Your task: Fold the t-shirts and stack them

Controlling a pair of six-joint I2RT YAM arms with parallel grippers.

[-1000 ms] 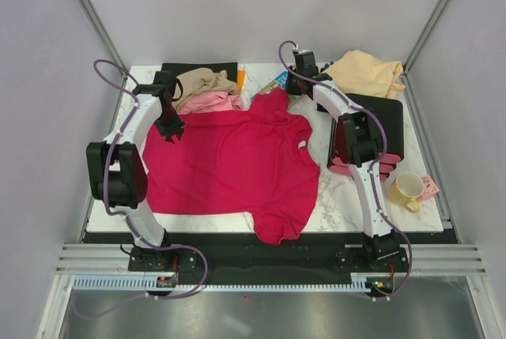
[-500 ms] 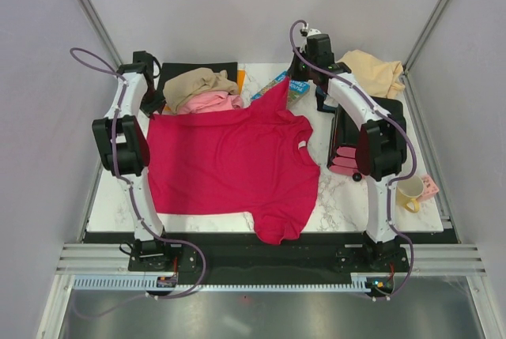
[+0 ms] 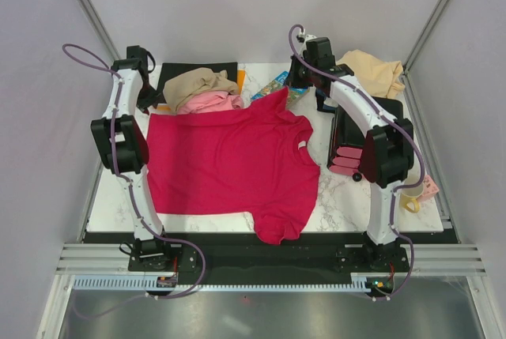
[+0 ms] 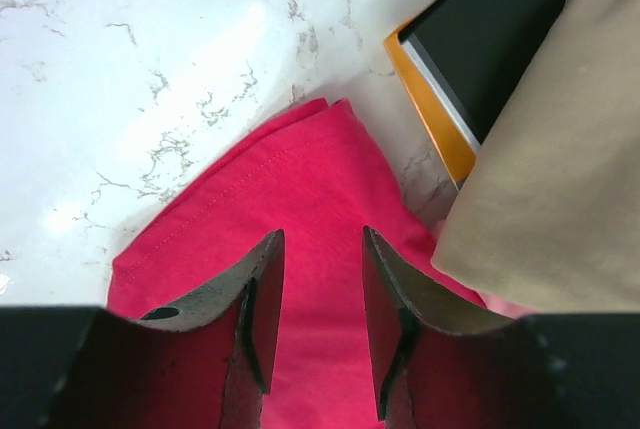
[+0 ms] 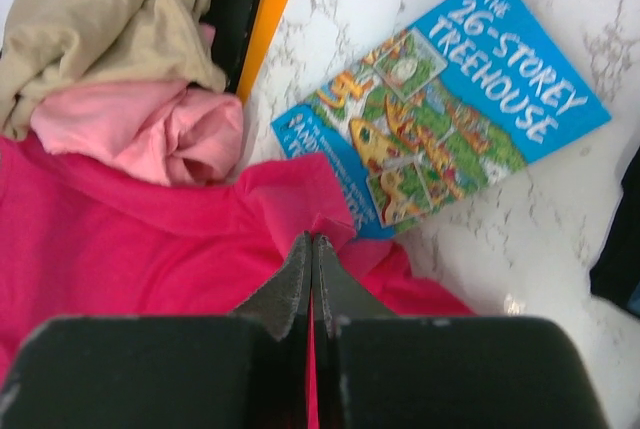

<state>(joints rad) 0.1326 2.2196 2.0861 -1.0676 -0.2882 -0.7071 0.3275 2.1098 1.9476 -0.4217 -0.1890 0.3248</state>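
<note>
The white desk (image 3: 348, 197) holds everything. The biggest thing on it is the red t-shirt (image 3: 229, 165), spread out flat in the middle, with one sleeve hanging off the near edge. At the far right corner lies the cream t-shirt (image 3: 368, 70) in a soft heap. At the far left, the brown t-shirt (image 3: 198, 82) sits bunched up on a black mat (image 3: 198, 66), and the pink t-shirt (image 3: 209, 102) is squashed just in front of it, touching the far edge of the red one. A blue book (image 5: 450, 99) lies flat on the desk, just past the red shirt's far right sleeve, and that sleeve covers one corner of it. The right claw (image 5: 312, 239) is pressed together on that sleeve, with a thin bit of red cloth pinched between its fingers, so the sleeve stands up in a little peak. The left claw (image 4: 322, 234) is over the red shirt's far left hem corner. Its fingers are apart and hold nothing, and the corner lies flat under them.
</note>
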